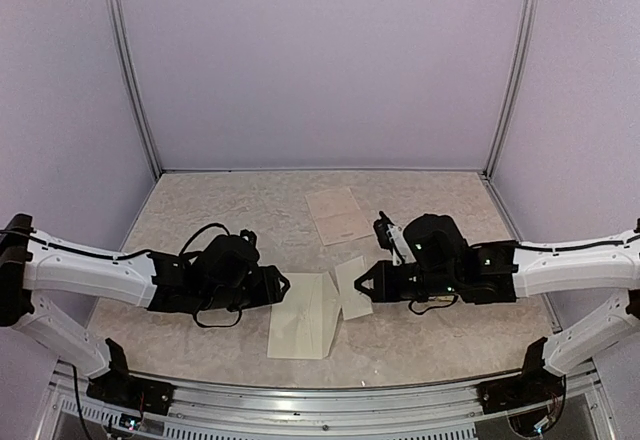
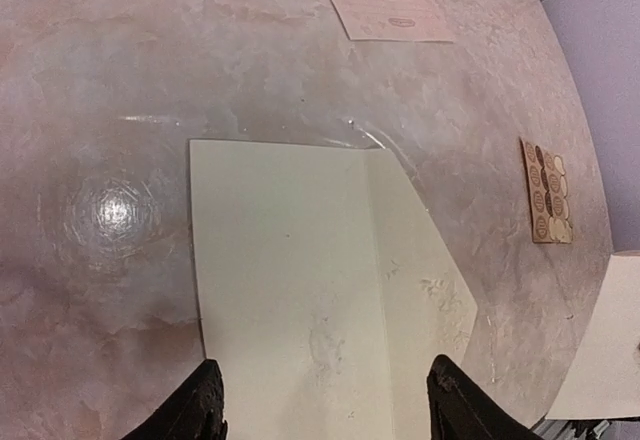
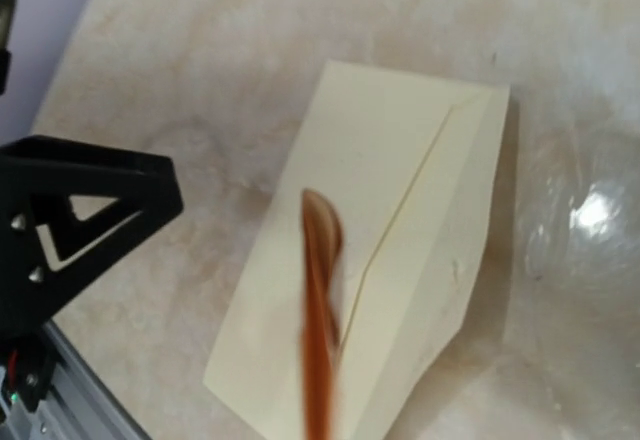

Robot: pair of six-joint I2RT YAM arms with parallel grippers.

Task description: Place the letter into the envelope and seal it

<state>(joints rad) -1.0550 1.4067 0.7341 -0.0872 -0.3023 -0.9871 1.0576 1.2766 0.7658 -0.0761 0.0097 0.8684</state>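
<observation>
Marbled desk (image 1: 220, 210) carried the envelope (image 1: 300, 320), flap (image 1: 352, 285) open, between the arms. Left tool (image 2: 322, 400) stood spread above it; right tool (image 1: 365, 282) pinched a brown sticker (image 3: 320, 290). You needed the flap pressed flat before sticking.

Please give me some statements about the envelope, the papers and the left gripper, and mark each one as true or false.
1. The envelope has its flap open. True.
2. The left gripper is shut on the envelope. False: its fingers stand wide apart over it.
3. The pinkish sheets lie on the envelope. False: they lie apart from it, farther back on the table.
4. A sticker sheet lies on the table, apart from the envelope. True.
</observation>
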